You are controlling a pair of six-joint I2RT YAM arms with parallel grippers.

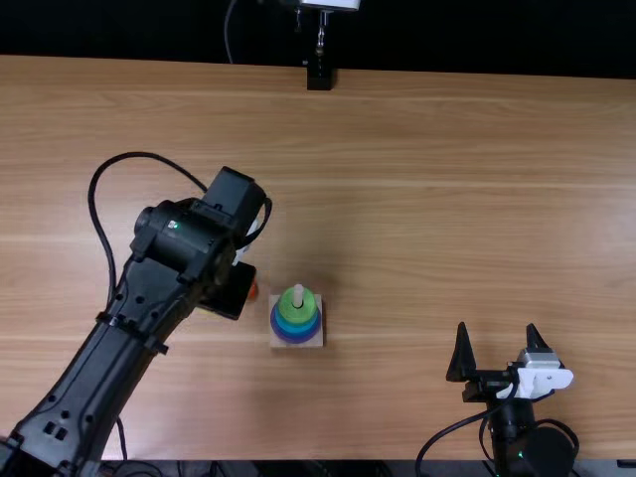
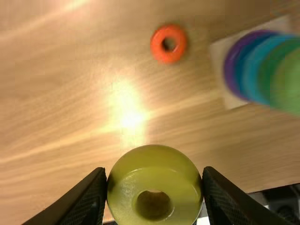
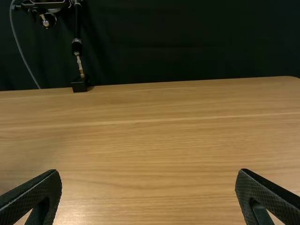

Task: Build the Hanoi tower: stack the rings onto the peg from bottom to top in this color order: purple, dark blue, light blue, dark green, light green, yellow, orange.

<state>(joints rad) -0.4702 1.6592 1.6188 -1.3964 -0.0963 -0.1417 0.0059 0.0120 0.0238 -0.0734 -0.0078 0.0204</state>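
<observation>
The yellow ring point(image 2: 154, 164) is pinched by its sides in the left gripper point(image 2: 154, 176), its fingers spread just ring-wide, so the hole is not blocked for the peg point(image 1: 298, 294). To that gripper's right, the stack point(image 1: 296, 315) is topped with light green, so yellow should be next. The orange ring point(image 2: 156, 45), close by, is needed last. The right gripper point(image 1: 498, 328) is spread wide, with nothing held.

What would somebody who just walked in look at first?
Probably the rainbow tower of rings on its peg, left of the table's middle. Then the yellow ring, held between the two fingers of the left claw. The little orange ring lies on the table beside the tower, bright as a button.
</observation>
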